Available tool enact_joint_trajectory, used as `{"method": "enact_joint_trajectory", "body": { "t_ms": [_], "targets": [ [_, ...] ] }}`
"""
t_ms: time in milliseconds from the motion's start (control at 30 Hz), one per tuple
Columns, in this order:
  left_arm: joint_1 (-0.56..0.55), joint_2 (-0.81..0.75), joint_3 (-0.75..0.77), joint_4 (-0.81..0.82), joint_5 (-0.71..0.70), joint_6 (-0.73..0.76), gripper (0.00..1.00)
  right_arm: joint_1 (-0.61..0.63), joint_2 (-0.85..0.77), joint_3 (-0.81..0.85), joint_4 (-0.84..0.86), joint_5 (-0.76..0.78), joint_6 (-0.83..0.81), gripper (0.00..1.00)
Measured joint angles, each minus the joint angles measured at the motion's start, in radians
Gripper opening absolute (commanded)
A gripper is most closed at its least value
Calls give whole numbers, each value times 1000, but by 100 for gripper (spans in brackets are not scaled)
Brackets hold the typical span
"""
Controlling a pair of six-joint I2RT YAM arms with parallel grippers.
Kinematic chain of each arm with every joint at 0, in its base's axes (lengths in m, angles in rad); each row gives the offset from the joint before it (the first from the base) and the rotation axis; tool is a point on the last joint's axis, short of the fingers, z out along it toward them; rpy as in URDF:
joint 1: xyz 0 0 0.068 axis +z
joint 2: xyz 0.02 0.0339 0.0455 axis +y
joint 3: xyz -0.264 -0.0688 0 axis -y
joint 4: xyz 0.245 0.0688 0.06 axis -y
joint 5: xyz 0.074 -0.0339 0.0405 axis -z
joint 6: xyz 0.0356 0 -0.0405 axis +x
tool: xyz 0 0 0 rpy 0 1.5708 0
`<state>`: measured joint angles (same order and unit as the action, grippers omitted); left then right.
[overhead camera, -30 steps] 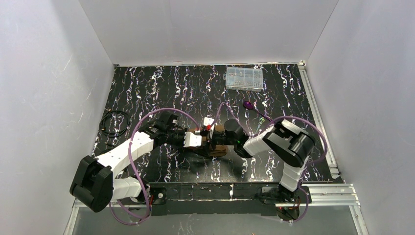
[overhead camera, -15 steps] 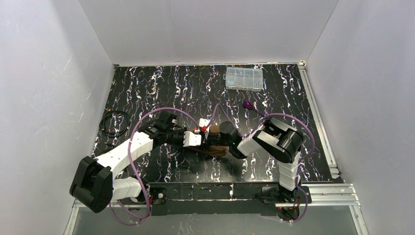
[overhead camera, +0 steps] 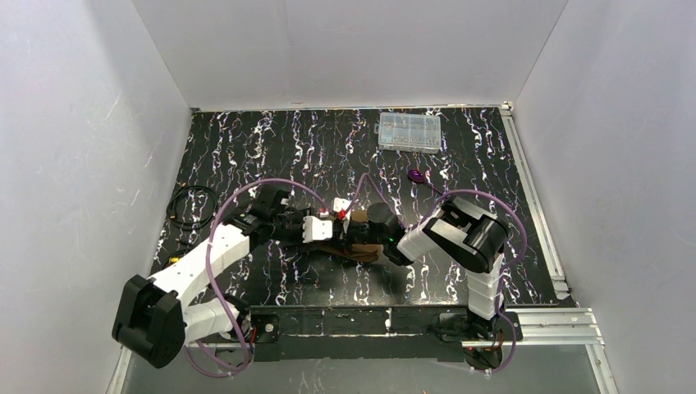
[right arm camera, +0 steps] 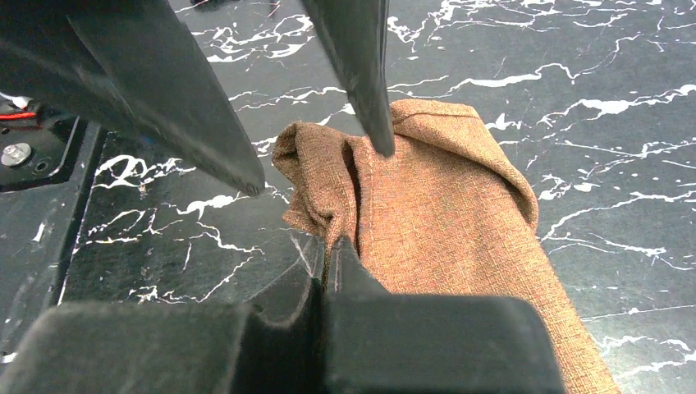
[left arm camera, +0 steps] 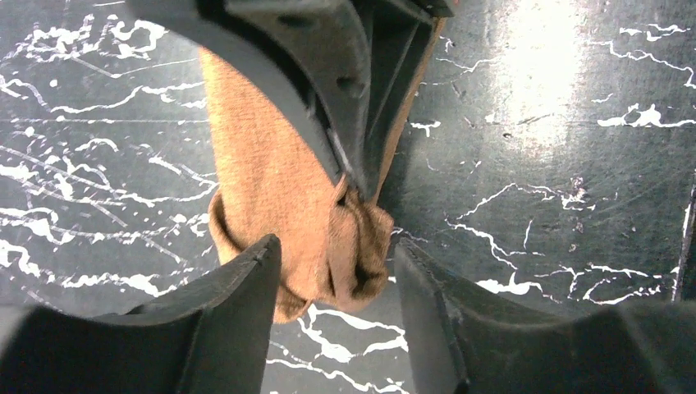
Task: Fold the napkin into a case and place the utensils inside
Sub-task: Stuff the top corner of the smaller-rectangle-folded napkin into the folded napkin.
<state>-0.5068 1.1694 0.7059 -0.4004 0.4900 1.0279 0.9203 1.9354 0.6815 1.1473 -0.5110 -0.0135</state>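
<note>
The brown napkin (overhead camera: 359, 249) lies bunched and folded into a narrow strip at the middle of the table, between both arms. My right gripper (right arm camera: 336, 244) is shut on a raised fold at the napkin's (right arm camera: 443, 213) end. My left gripper (left arm camera: 335, 246) faces it, open, with its fingers either side of the same bunched end of the napkin (left arm camera: 279, 189) and not touching it. From above, the left gripper (overhead camera: 327, 231) and right gripper (overhead camera: 351, 238) meet tip to tip. One utensil with a purple head (overhead camera: 418, 175) lies behind the right arm.
A clear plastic compartment box (overhead camera: 409, 132) stands at the back of the table. A coiled black cable (overhead camera: 193, 207) lies by the left wall. A metal rail (overhead camera: 535, 205) runs along the right edge. White walls enclose three sides.
My left gripper has opened, let go of the napkin and drawn back a little to the left. My right gripper has closed on the napkin's fold.
</note>
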Motion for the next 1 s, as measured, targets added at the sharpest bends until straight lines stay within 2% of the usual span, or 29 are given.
{"method": "enact_joint_trajectory", "body": {
  "t_ms": [67,233,267,367,500,733,900,1000],
  "targets": [
    [17,-32,5,-20,5,-6,63,-4,0,0,0,-13,16,1],
    [40,-116,8,-66,21,-15,66,-23,0,1,1,-41,59,1],
    [40,-127,8,-75,26,-14,80,-27,2,3,1,-47,68,1],
    [40,-142,0,-87,46,3,98,-38,5,12,2,-67,99,1],
    [40,-135,-43,-63,58,29,98,-45,17,30,9,-90,139,1],
    [26,-39,-98,113,-22,18,98,-48,38,33,31,-117,197,1],
    [16,-27,-98,193,-45,2,89,-48,53,37,39,-130,230,1],
    [2,-11,-108,222,-53,0,86,-50,56,43,43,-138,252,1]
  ]
}}
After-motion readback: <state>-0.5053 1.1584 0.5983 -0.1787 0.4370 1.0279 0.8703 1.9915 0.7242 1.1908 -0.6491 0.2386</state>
